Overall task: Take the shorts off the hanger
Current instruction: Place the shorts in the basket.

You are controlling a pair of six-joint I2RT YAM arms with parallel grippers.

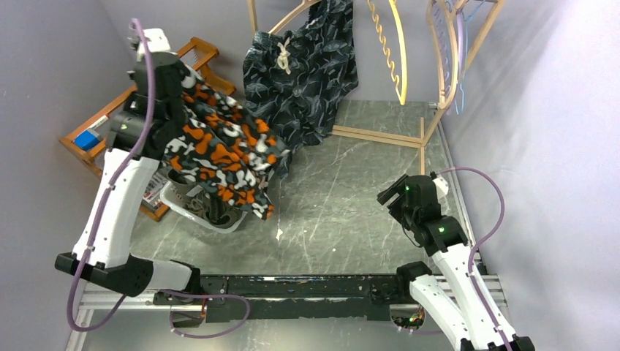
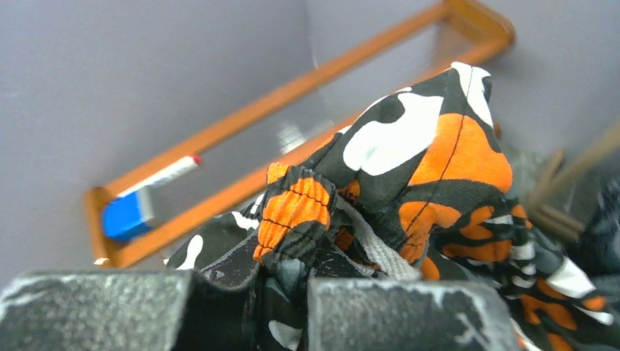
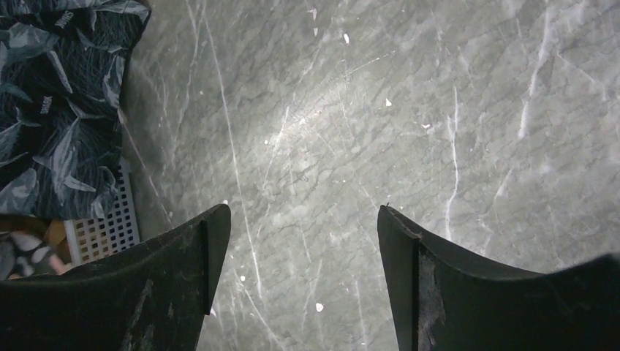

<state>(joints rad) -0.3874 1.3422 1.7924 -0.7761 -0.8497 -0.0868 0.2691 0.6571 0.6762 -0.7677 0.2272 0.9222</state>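
Camouflage shorts [image 1: 219, 157] in orange, black and white hung from my left tool [image 2: 284, 296], which was closed on their gathered waistband, above the white basket [image 1: 183, 208] at the left side of the counter [image 1: 351, 205]. My right tool [image 3: 303, 248] stood with its jaws wide apart, low over the grey counter. Dark leaf-print shorts [image 1: 300, 73] with a white drawstring were on the wooden hanger [image 1: 292, 16] at the back, just beside the camouflage pair.
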